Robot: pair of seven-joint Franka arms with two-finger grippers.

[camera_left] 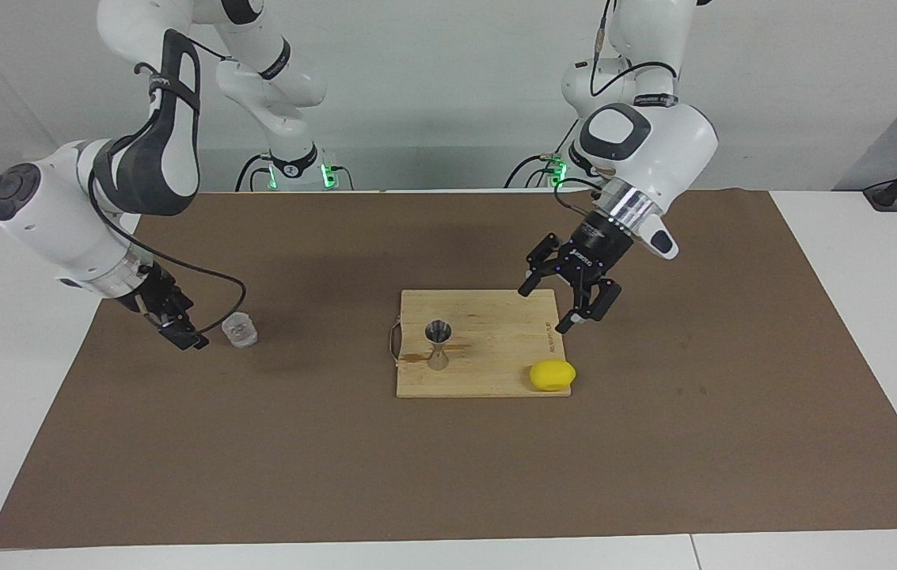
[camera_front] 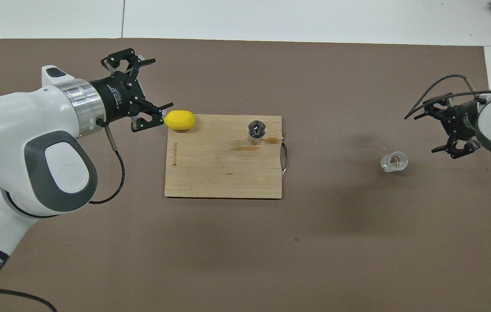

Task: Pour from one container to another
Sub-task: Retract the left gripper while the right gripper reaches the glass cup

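Near the glass cup [camera_left: 239, 330], at the right arm's end of the tabletop [camera_left: 654, 443], you have the right gripper [camera_left: 179, 326] well above the brown mat, its jaws spread wide and holding nothing. It is still in the air, short of the cup, without touching it, so the grasp is not yet made. The cup stands upright on the mat, well apart from the wooden board [camera_left: 496, 356].

Over the board's corner toward the left arm's end, your left gripper [camera_left: 571, 297] hangs in the air, jaws also wide and empty. It is clear of the steel jigger [camera_left: 438, 344] and near the lemon [camera_left: 552, 374], which lies at the board's edge farther from the robots.

The jigger stands upright on the board, close to the metal handle [camera_left: 394, 342] at the board's end that faces the cup. A brownish wet streak [camera_front: 247, 148] shows on the wood next to it, and a few droplets dot the mat near the cup.

As for progress, you should read this as an early stage: neither container is gripped, and the cup is nowhere near the jigger. What remains for you is to close on the cup, lift it, carry it across to the board, and tip it over the jigger's upper cone. That mouth is narrow, so aim carefully. Whether anything is in the cup or the jigger cannot be made out.
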